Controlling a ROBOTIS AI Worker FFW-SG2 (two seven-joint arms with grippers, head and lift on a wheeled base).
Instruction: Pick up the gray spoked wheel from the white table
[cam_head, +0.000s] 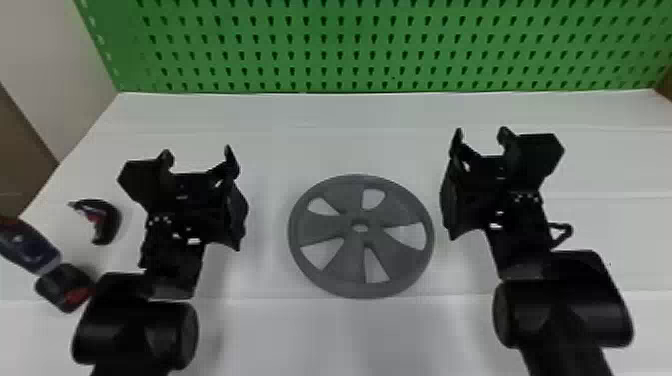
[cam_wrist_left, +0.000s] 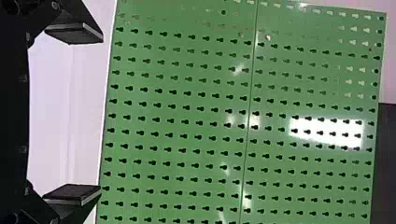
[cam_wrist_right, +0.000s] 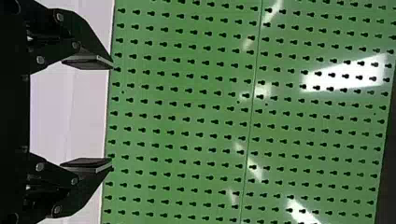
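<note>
Gray and round, the spoked wheel (cam_head: 324, 225) lies flat on your white worktop (cam_head: 360, 335), between your two grippers and touching neither. You can see five openings between its broad spokes and a small hole at its hub. Your left gripper (cam_head: 198, 154) is to the wheel's left, its fingers (cam_wrist_left: 74, 192) spread apart with nothing between them. Your right gripper (cam_head: 481, 134) is to the wheel's right, near the rim in the head view, and its fingers (cam_wrist_right: 86, 163) are parted and empty too. Both point toward the green pegboard (cam_head: 370, 45) standing along the worktop's far edge, and you have that board ahead of the fingers in each wrist view. Off to your left, outside the left arm, you have a curved dark piece with red on it (cam_head: 110, 220) and, nearer you, a dark blue item (cam_head: 30, 247) with a black-and-red end (cam_head: 65, 287).
</note>
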